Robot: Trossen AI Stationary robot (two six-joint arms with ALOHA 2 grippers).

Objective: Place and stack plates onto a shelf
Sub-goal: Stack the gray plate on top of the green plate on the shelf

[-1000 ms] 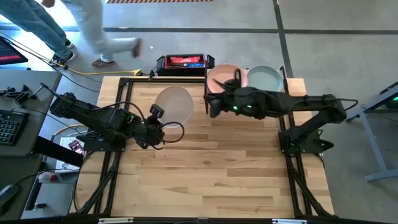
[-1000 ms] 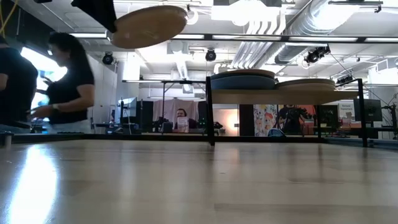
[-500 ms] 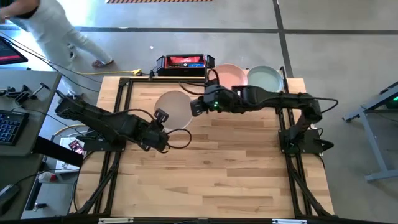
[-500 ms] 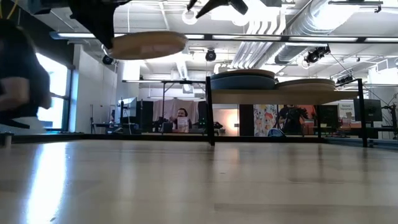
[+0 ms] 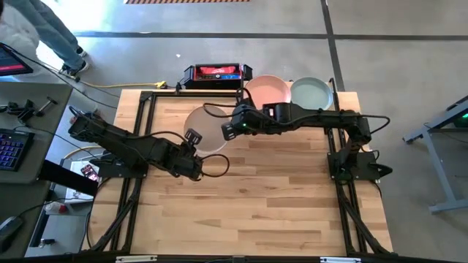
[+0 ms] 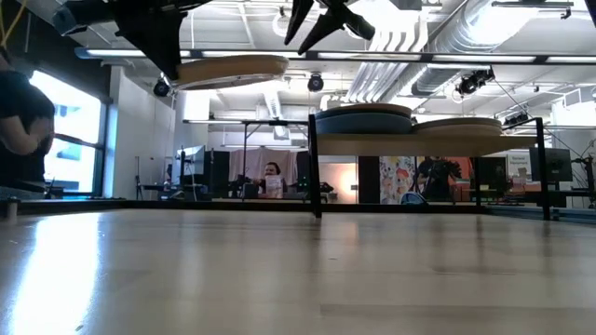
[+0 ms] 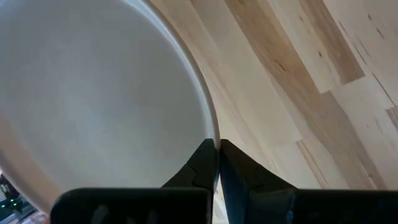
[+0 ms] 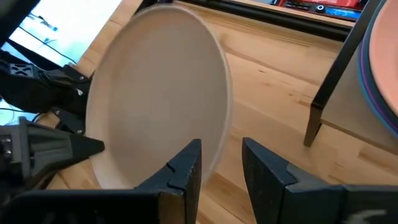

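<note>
My left gripper (image 5: pixel 191 141) is shut on a cream plate (image 5: pixel 206 124), which hangs in the air over the table's far middle; in the low view the plate (image 6: pixel 233 69) floats well above the tabletop. My right gripper (image 5: pixel 228 130) is open just off the plate's right rim, and its fingers (image 6: pixel 321 19) stand above and to the right of it. In the right wrist view the gripper (image 8: pixel 221 163) has its fingers on either side of the plate's (image 8: pixel 155 93) rim without touching. The shelf (image 5: pixel 338 96) at the far right carries a pink-topped stack (image 5: pixel 267 89) and a sage green plate (image 5: pixel 312 92). My left gripper pinches the cream plate's rim (image 7: pixel 213 138) between its two fingers (image 7: pixel 202 158), on the plate's near-left side. The fingers come slanting down from the table's left. The plate is lifted clear of the table and lies nearly flat.
The shelf's black post (image 8: pixel 325 84) and the stacked plates' edges (image 8: pixel 380 62) stand close to the right of my right gripper. A red and black box (image 5: pixel 213 72) sits beyond the far edge. A person (image 6: pixel 19 121) stands left of the table. Bare wood (image 5: pixel 248 197) spans the near half.
My right gripper has swung from the shelf toward the table's left and reached the cream plate's right rim, staying open. My left gripper has carried the plate a little lower, and the plate has gone from tilted to nearly level.
</note>
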